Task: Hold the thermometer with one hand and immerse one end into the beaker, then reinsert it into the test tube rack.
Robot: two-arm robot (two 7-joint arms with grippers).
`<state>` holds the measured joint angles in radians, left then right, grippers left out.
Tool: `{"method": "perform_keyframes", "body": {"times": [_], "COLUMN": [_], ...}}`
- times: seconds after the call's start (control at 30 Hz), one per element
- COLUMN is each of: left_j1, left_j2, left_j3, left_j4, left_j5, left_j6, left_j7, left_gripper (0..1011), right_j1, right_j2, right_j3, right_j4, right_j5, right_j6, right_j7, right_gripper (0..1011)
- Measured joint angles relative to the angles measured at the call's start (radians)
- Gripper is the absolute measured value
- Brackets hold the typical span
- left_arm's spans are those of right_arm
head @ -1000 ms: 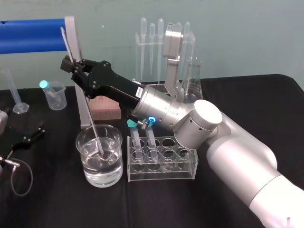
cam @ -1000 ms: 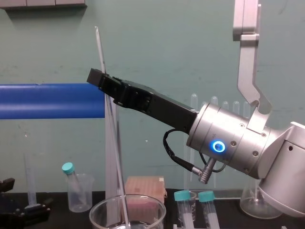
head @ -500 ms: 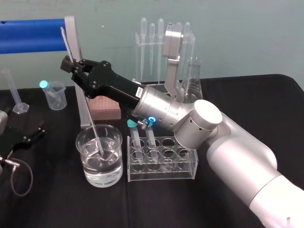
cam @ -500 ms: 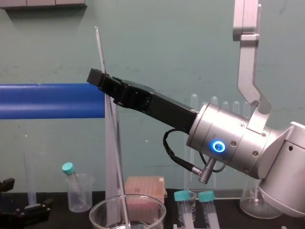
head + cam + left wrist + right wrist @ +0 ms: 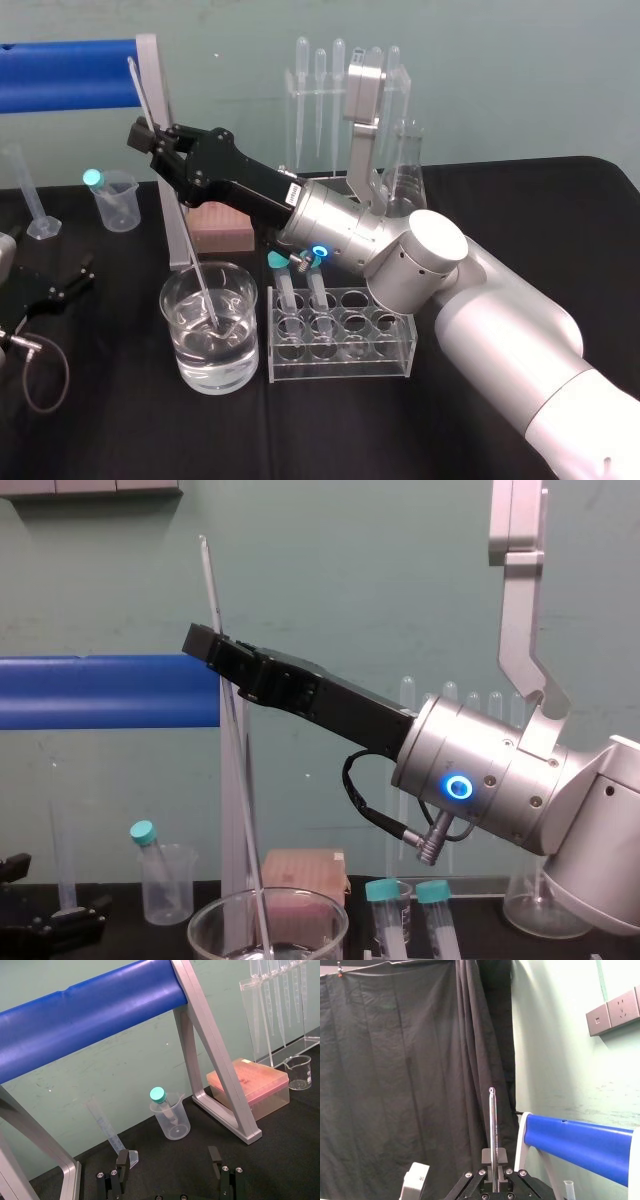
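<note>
1. Nothing has visibly moved since half a second ago. The right gripper (image 5: pixel 148 138), in the upper left of the head view, keeps the same pose. Its black fingers are pressed together on the thermometer (image 5: pixel 211 585).
2. The pinch sits high on the rod, with only a short length standing above the fingers. This likely leaves the long lower part free to reach down while the gripper stays well above the glass rim.
3. From the fingers the thermometer slants down into the beaker (image 5: pixel 245 365), lower left of centre in the head view. Its lower end is under the water, near the bottom. Whether it touches the glass cannot be told.
4. The dipping step looks reached; the return to the rack is not yet done.
5. A pipette holder (image 5: pixel 293 120) stands at the top centre of the head view, behind the arm, with pipettes (image 5: pixel 320 100) hanging in it. Reaching the test tube rack probably means lifting the rod clear of the rim first.
6. The low test tube rack (image 5: pixel 345 350) with two teal-capped tubes sits just right of the beaker.
7. The left gripper (image 5: pixel 167 1156) hovers above the black table (image 5: pixel 130 430) at the left edge, fingers spread and empty.
</note>
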<state>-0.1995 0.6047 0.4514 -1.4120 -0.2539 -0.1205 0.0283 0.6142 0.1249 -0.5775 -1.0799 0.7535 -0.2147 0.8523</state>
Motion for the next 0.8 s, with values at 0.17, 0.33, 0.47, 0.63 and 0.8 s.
{"method": "perform_keyframes", "body": {"times": [0.17,0.33,0.47,0.63,0.8], "left_j1": [0.0,0.0,0.0,0.0,0.0], "left_j2": [0.0,0.0,0.0,0.0,0.0], "left_j3": [0.0,0.0,0.0,0.0,0.0], "left_j4": [0.0,0.0,0.0,0.0,0.0], "left_j5": [0.0,0.0,0.0,0.0,0.0], "left_j6": [0.0,0.0,0.0,0.0,0.0], "left_j7": [0.0,0.0,0.0,0.0,0.0], "left_gripper": [1008,1008,1008,1008,1008], "right_j1": [0.0,0.0,0.0,0.0,0.0], "right_j2": [0.0,0.0,0.0,0.0,0.0], "right_j3": [0.0,0.0,0.0,0.0,0.0], "right_j4": [0.0,0.0,0.0,0.0,0.0], "right_j5": [0.0,0.0,0.0,0.0,0.0], "right_j6": [0.0,0.0,0.0,0.0,0.0], "right_j7": [0.0,0.0,0.0,0.0,0.0], "right_gripper": [57,57,57,57,57]}}
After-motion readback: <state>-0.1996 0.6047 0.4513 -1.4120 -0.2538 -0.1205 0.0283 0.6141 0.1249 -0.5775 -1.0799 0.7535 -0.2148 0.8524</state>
